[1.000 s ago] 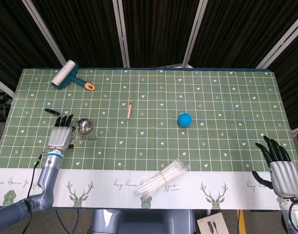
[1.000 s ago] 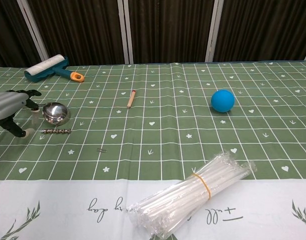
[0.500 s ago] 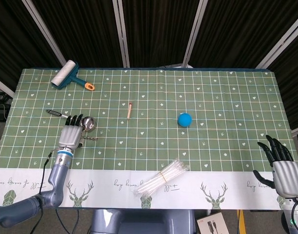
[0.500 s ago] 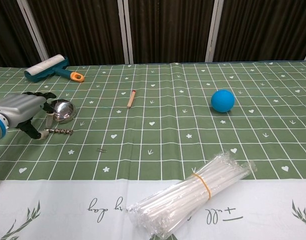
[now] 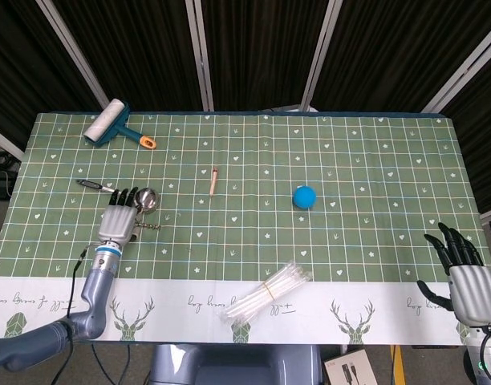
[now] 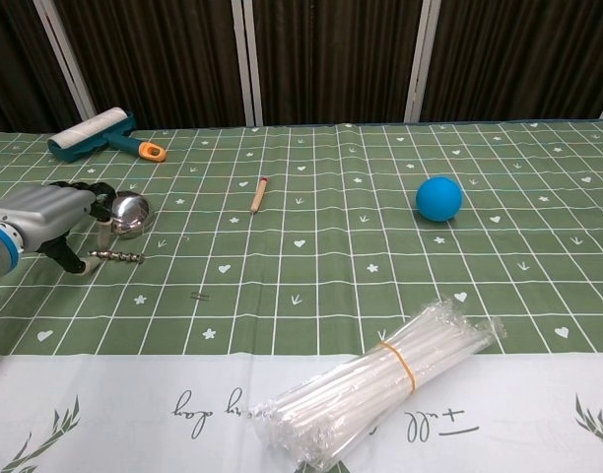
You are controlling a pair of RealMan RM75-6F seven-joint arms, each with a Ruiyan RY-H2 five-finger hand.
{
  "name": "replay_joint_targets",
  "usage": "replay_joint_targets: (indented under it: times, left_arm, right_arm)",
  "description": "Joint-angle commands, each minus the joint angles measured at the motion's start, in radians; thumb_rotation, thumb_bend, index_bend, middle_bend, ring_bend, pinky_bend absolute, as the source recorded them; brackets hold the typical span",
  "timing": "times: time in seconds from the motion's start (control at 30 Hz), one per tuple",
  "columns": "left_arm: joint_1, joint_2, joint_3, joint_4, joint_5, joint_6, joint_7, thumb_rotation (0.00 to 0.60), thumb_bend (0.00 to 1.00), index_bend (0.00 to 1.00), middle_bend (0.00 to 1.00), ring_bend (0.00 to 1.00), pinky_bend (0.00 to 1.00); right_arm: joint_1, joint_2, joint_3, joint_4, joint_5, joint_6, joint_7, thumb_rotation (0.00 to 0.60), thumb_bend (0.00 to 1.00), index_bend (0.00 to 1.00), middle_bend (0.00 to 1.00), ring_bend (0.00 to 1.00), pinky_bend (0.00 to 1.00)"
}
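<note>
My left hand (image 5: 119, 220) lies flat over the green grid cloth at the left, fingers stretched toward the far side. In the chest view the left hand (image 6: 43, 217) has its fingertips against a small steel cup (image 6: 131, 213) without holding it. The steel cup (image 5: 148, 198) sits just beyond and right of the fingers. A thin dark handle (image 5: 90, 184) lies to the far left of them. A twisted metal bit (image 6: 117, 256) rests beside the thumb. My right hand (image 5: 466, 277) hovers off the table's near right corner, fingers spread and empty.
A blue ball (image 5: 304, 196) sits right of centre. A small wooden stick (image 5: 214, 181) lies mid-table. A lint roller (image 5: 113, 126) is at the far left corner. A bundle of clear straws (image 6: 380, 379) lies on the white front strip, and a tiny clip (image 6: 198, 295) lies on the cloth.
My left hand has slid right and a little farther out, and the steel cup has shifted right and away with it. The right hand has stayed at about the same height.
</note>
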Motion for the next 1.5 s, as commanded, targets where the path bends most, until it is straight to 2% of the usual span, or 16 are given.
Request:
replay_joint_targets:
  times: [0.03,0.23,0.43,0.7,0.97,1.17,1.27,1.5]
  left_arm:
    - [-0.005,-0.008,-0.001,0.007,-0.002,-0.001,0.002,0.600,0.32,0.48,0.00,0.00,0.00]
    - [-0.017,-0.021,-0.007,0.017,-0.010,0.003,0.019,0.600,0.32,0.54,0.00,0.00,0.00]
    - [-0.014,-0.003,0.000,0.000,-0.003,0.007,0.016,0.600,0.38,0.61,0.00,0.00,0.00]
    - [-0.009,0.062,0.037,-0.069,0.064,0.035,0.024,0.600,0.38,0.63,0.00,0.00,0.00]
    - [-0.044,0.167,0.121,-0.103,0.280,0.105,0.102,0.600,0.38,0.62,0.00,0.00,0.00]
    - [-0.118,0.243,0.206,-0.058,0.539,0.159,0.182,0.600,0.39,0.62,0.00,0.00,0.00]
    - [-0.156,0.263,0.243,-0.027,0.653,0.176,0.208,0.600,0.39,0.62,0.00,0.00,0.00]
    - [-0.222,0.278,0.291,0.001,0.812,0.174,0.274,0.600,0.40,0.62,0.00,0.00,0.00]
  right_arm:
    - [0.000,0.001,0.000,-0.001,0.001,0.000,0.002,0.600,0.12,0.13,0.00,0.00,0.13]
    - [-0.003,0.002,0.003,0.001,0.000,0.009,0.008,0.600,0.12,0.13,0.00,0.00,0.13]
    - [-0.005,0.002,0.004,0.002,0.001,0.011,0.009,0.600,0.11,0.13,0.00,0.00,0.13]
    - [-0.005,0.001,0.004,0.002,0.006,0.006,0.004,0.600,0.11,0.13,0.00,0.00,0.13]
    - [-0.005,-0.001,0.005,0.000,0.006,0.006,-0.002,0.600,0.11,0.13,0.00,0.00,0.13]
    - [-0.004,-0.003,0.004,0.000,0.005,0.004,-0.004,0.600,0.11,0.13,0.00,0.00,0.13]
    - [-0.004,-0.003,0.005,0.000,0.005,0.004,-0.003,0.600,0.11,0.13,0.00,0.00,0.13]
    - [-0.004,-0.002,0.005,-0.002,0.007,0.002,0.004,0.600,0.11,0.13,0.00,0.00,0.13]
